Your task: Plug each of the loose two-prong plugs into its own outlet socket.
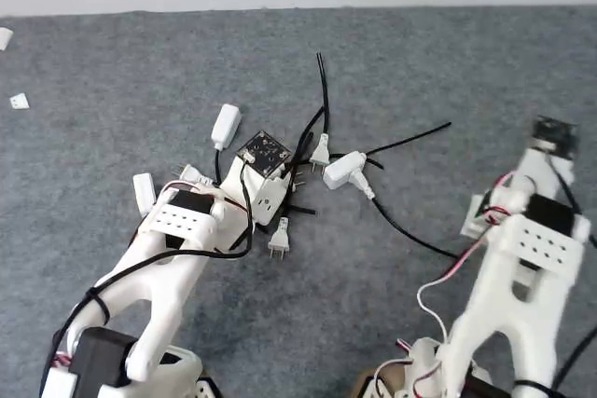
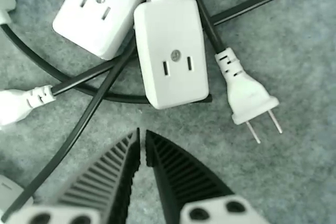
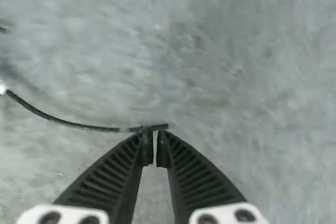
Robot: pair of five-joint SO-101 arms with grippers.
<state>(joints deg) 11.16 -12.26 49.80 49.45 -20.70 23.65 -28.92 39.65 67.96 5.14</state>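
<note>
We're over a grey, fuzzy, felt-like table top [image 1: 420,81], and the action sits mid-frame in the high view: a tangle of thin black cables [image 1: 322,90] and smooth white plastic pieces. The left arm [image 1: 177,267], white printed plastic, comes up from the lower left. The left gripper [image 2: 142,141] has two black ribbed fingers pressed almost together, just a sliver of gap and nothing between them. Ahead of those tips I count two boxy, round-cornered socket blocks. The near socket block [image 2: 170,51] has two slots and a round hole facing up, and the second socket block [image 2: 100,9] lies tilted just beside it. Next to the near block rests the loose plug [image 2: 249,95]: a flat white body, a ribbed collar, and two thin metal prongs, bare and plugged into nothing. From above it lies just below the frame's centre. Another plug [image 1: 320,151] lies just above centre on its black cable. A white ribbed cable end [image 2: 21,106] lies on the near block's other side, prongs out of sight. The right arm [image 1: 522,277] stands at the right edge, well apart from the tangle. The right gripper [image 3: 150,148] has its ribbed fingers closed tip to tip, and the cut end of one black cable [image 3: 105,126] lies right at the tips on the felt. I cannot tell whether they touch.
</note>
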